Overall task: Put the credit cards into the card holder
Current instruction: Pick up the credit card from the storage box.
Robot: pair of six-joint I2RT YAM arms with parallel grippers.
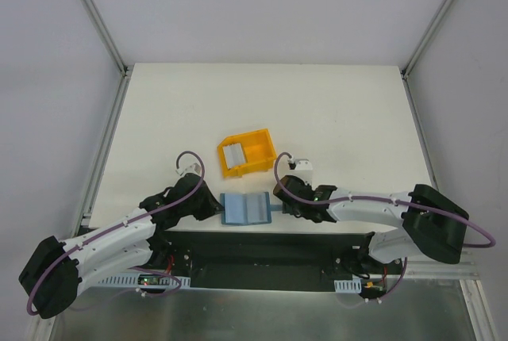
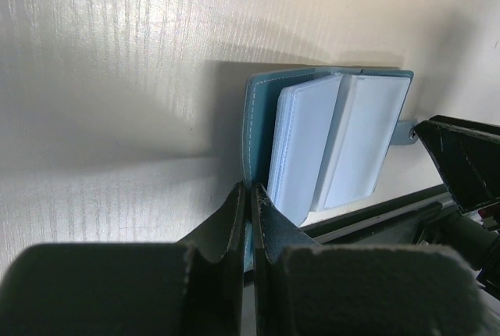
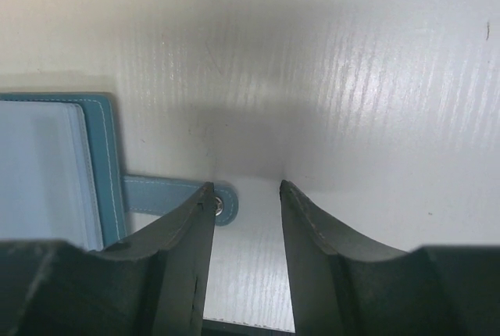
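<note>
On white table between the two grippers, card holder lies open

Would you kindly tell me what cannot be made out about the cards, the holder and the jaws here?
- credit cards: top view, too small inside the yellow bin to count; outside both wrist views.
- card holder: left wrist view, pale pockets show no detail, so cards inside cannot be told.
- snap tab: right wrist view, its end sits behind a finger of the right gripper; contact unclear.
- left gripper: its closed jaws hide the holder's near edge.
</note>
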